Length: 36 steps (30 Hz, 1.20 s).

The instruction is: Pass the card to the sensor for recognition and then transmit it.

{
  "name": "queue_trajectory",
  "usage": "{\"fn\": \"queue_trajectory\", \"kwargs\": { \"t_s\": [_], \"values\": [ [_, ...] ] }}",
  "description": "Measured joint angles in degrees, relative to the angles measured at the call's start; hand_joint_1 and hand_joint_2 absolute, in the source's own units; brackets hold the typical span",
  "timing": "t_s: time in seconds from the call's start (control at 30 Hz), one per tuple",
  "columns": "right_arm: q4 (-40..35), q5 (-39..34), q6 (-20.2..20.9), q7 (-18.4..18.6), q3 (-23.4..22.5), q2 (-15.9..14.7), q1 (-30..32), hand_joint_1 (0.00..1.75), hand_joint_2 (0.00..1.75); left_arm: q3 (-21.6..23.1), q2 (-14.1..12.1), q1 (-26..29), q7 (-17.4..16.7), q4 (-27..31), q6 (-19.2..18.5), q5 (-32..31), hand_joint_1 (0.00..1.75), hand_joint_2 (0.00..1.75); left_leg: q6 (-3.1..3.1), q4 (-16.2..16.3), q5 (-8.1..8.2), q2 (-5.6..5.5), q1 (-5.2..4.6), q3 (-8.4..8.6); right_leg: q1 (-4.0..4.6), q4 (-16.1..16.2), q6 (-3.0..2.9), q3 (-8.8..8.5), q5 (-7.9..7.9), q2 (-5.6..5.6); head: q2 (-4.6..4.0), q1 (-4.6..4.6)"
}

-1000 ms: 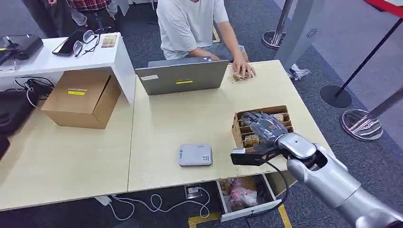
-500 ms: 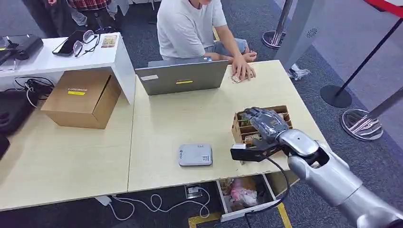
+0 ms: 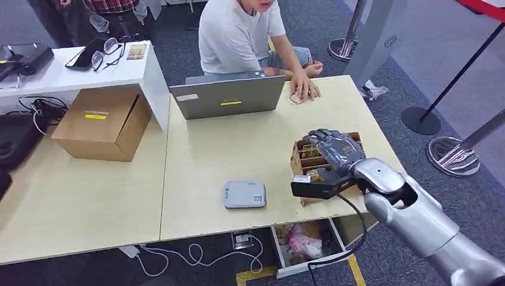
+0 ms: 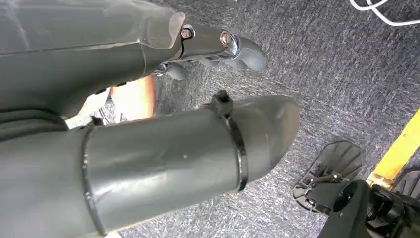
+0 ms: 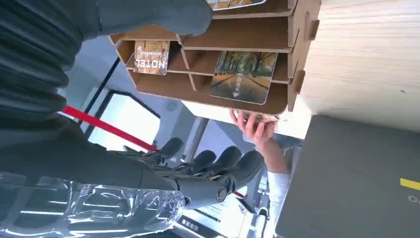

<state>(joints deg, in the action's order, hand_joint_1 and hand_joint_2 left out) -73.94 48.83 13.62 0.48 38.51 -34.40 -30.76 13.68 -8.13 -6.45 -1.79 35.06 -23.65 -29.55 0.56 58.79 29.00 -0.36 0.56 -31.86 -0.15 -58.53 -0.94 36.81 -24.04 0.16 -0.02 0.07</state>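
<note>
Right hand over the cardboard card rack, at the right side of the table. Compared with a second ago it has shifted slightly toward the rack's far end and sits higher; the forearm has swung a little further in. Wrist view: fingers extended, lying side by side, nothing between them; thumb up beside the rack wall. No card pinched yet, as far as either view shows.

Rack: slotted compartments, several cards standing in them. Wrist view shows a scenic card at the outer slot, a card printed "HOTEL" one slot in. Which one is meant to be taken, cannot tell.

Left hand hanging low over grey carpet; fingers barely seen, state cannot tell.

Sensor: grey flat pad near the front edge of the table, well apart from the rack, to the robot's left of it. Untouched.

Further off: laptop with its lid toward the robot; a person seated behind it, their hand resting on something small at the far table edge. That person has leaned further forward since the earlier views.

Judgement: still the reach-and-pick step. The small upward shift suggests the hand is not yet settling for a grasp; scan and hand-over remain.
</note>
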Motion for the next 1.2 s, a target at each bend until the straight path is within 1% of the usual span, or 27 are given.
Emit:
{"fn": "queue_trajectory", "kwargs": {
  "t_s": [0.03, 0.1, 0.17, 0.3, 0.33, 0.47, 0.57, 0.63, 0.7, 0.73, 1.2],
  "values": [
    [0.00, 0.00, 0.02, -0.07, -0.04, 0.00, 0.00, 0.63, 1.75, 0.00, 0.00, -0.01, 0.04, -0.06, 0.04, 0.00, 0.00, 0.00, 0.00, 0.00, 0.00, 0.00, 0.00, 0.00, 0.00, 0.00, 0.00, 0.00, 0.00, 0.00, 0.00, 0.02],
    [0.00, 0.00, 0.02, -0.09, -0.07, 0.00, 0.01, 0.70, 1.75, 0.00, 0.00, -0.01, 0.11, -0.13, 0.04, 0.07, 0.00, 0.00, 0.00, 0.00, 0.00, 0.00, 0.00, 0.00, 0.00, 0.00, 0.00, 0.00, 0.00, 0.00, 0.00, 0.02],
    [0.00, 0.00, 0.02, -0.13, -0.09, 0.00, 0.05, 0.66, 1.75, 0.00, 0.00, -0.03, 0.17, -0.24, 0.02, 0.07, 0.00, 0.00, 0.00, 0.00, 0.00, 0.00, 0.00, 0.01, 0.00, 0.00, 0.00, 0.00, 0.00, 0.00, 0.00, 0.00],
    [0.00, 0.00, 0.02, -0.13, -0.09, -0.04, 0.41, 0.66, 1.75, 0.00, -0.02, -0.09, 0.39, -0.63, -0.18, 0.09, 0.00, 0.00, 0.00, 0.00, 0.00, 0.00, 0.00, 0.01, 0.00, 0.00, 0.00, 0.00, 0.00, 0.00, 0.00, 0.02],
    [0.00, 0.00, 0.02, -0.13, -0.09, -0.09, 0.51, 0.63, 1.75, 0.00, -0.02, -0.11, 0.50, -0.70, -0.22, 0.11, 0.00, 0.00, 0.00, 0.00, 0.00, 0.00, 0.00, 0.01, 0.00, 0.00, 0.00, 0.00, 0.00, 0.00, 0.00, 0.02],
    [0.00, 0.02, 0.04, -0.13, -0.07, -0.26, 0.89, 0.63, 1.75, 0.00, -0.04, -0.30, 0.59, -1.12, -0.22, 0.13, 0.00, 0.00, 0.00, 0.00, 0.00, 0.00, 0.00, 0.01, 0.00, 0.00, 0.00, 0.00, 0.00, 0.01, 0.00, 0.02],
    [0.00, 0.02, 0.07, -0.15, -0.07, -0.50, 1.42, 0.72, 1.75, 0.00, -0.04, -0.58, 0.68, -1.53, -0.22, 0.26, 0.00, 0.00, 0.00, 0.00, 0.00, 0.00, 0.00, 0.02, 0.00, 0.01, 0.00, 0.00, 0.00, 0.00, 0.00, 0.00],
    [0.00, 0.02, 0.07, -0.15, -0.09, -0.87, 2.16, 0.68, 1.75, 0.02, -0.09, -0.72, 0.70, -1.84, -0.22, 0.42, 0.00, 0.00, 0.00, 0.00, 0.00, 0.00, 0.00, 0.01, 0.00, 0.01, 0.00, 0.00, 0.00, 0.00, 0.00, 0.02],
    [0.00, 0.02, 0.04, -0.15, -0.07, -1.29, 3.06, 0.70, 1.75, 0.00, -0.13, -0.74, 0.77, -2.10, -0.15, 0.72, 0.00, 0.00, 0.00, 0.00, 0.00, 0.00, 0.00, -0.01, 0.00, 0.00, 0.00, 0.00, 0.00, 0.00, 0.00, 0.00],
    [0.00, 0.02, 0.04, -0.15, -0.09, -1.42, 3.38, 0.73, 1.75, 0.00, -0.15, -0.74, 0.85, -2.23, -0.07, 0.83, 0.00, 0.00, 0.00, 0.00, 0.00, 0.00, 0.00, -0.02, 0.00, 0.00, 0.00, 0.00, 0.00, 0.01, 0.00, 0.02],
    [0.44, -0.02, 0.55, -0.44, -0.07, -1.75, 4.53, 0.73, 1.75, 0.00, -0.22, -0.80, 0.87, -3.06, -0.39, 1.29, 0.00, 0.00, 0.00, 0.00, 0.00, 0.01, 0.00, 0.00, 0.00, 0.01, 0.00, 0.01, 0.00, 0.01, 0.00, 0.00]
  ]
}}
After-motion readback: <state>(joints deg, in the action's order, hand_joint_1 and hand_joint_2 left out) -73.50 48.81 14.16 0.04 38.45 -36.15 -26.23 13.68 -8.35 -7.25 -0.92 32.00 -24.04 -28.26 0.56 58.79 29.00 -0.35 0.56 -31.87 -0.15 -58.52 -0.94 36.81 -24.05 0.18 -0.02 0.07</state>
